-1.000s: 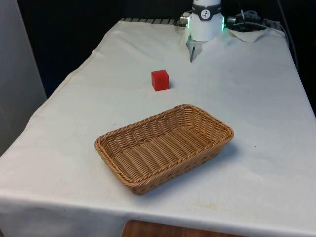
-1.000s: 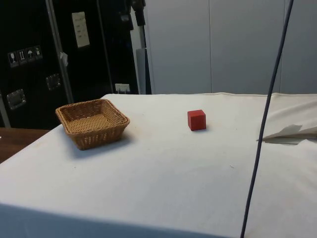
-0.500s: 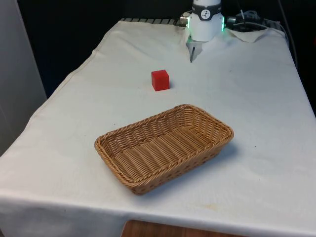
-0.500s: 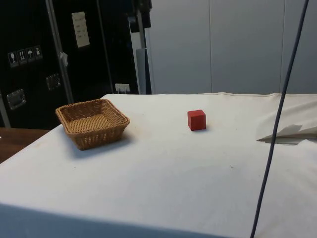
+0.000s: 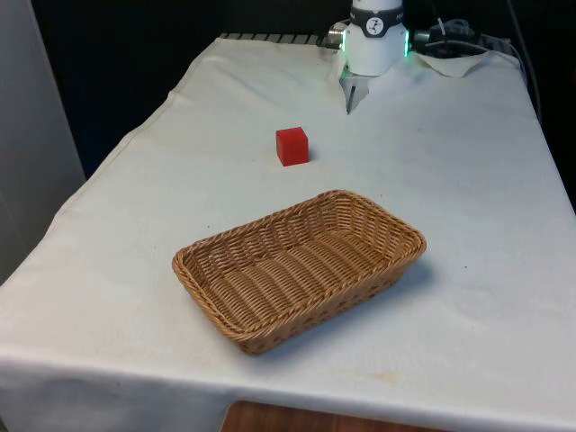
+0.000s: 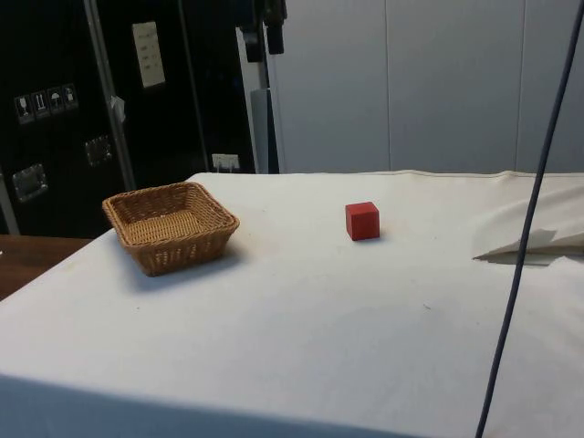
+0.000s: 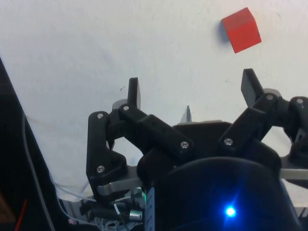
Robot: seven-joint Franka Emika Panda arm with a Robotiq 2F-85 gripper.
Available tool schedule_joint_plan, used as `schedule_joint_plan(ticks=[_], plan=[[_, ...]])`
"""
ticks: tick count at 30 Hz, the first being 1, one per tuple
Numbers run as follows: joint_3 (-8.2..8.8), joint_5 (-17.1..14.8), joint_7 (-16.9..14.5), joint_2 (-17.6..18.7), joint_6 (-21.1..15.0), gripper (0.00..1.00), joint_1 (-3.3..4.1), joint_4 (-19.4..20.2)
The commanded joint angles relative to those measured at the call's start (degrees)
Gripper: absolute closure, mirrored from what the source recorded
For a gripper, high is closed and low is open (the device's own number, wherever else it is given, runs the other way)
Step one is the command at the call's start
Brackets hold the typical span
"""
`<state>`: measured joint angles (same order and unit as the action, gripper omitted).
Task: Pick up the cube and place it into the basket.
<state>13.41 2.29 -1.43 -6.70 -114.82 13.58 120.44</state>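
While sitting alone on the cloth [image 5: 468, 162], red cube [image 5: 292, 146] well apart from basket [image 5: 299, 268], toward the table's far end. Gripper [image 7: 191, 90] high above the cloth, fingers [image 7: 133, 92] spread wide, holding nothing, cube beyond them.

White cloth [image 5: 468, 180] covers table, creased and folded up at far end [image 6: 538, 239]; black curtains [image 5: 117, 63] behind table in front view; pale panel [image 5: 22, 135] at front view's left edge; brown wooden furniture top at cloth's near hem; in side view, dark cabinets [image 6: 82, 109] with metal latches [image 6: 29, 181] and pale label [image 6: 146, 55]; light grey wall panels [image 6: 411, 82] beside them; dark cable [image 6: 520, 265] hangs across side view; light even, soft shadows.
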Motion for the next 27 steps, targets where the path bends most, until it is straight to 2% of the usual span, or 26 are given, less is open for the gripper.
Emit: schedule_joint_plan(ticks=[1, 8, 9, 10, 17, 18, 20, 27], plan=[[-0.11, 0.46, 0.34, -0.69, -0.97, 0.0, 0.0, 0.86], [-0.11, 0.29, 0.11, -2.12, -2.86, 0.0, 0.0, 2.98], [0.0, 0.0, -0.06, -1.6, -2.01, 0.0, 0.0, 2.35], [-0.11, 0.29, 0.06, -2.35, -3.09, 0.0, 0.0, 3.27], [-0.06, 0.17, -0.97, -3.61, -4.58, 0.0, 0.0, 5.16], [-0.06, 0.0, -0.97, -3.09, -3.78, 0.0, 0.0, 4.58], [-0.06, 0.11, -1.38, -3.84, -4.93, 0.0, 0.0, 5.56], [-0.06, 0.0, -1.55, -3.55, -4.47, 0.0, 0.0, 5.21]])
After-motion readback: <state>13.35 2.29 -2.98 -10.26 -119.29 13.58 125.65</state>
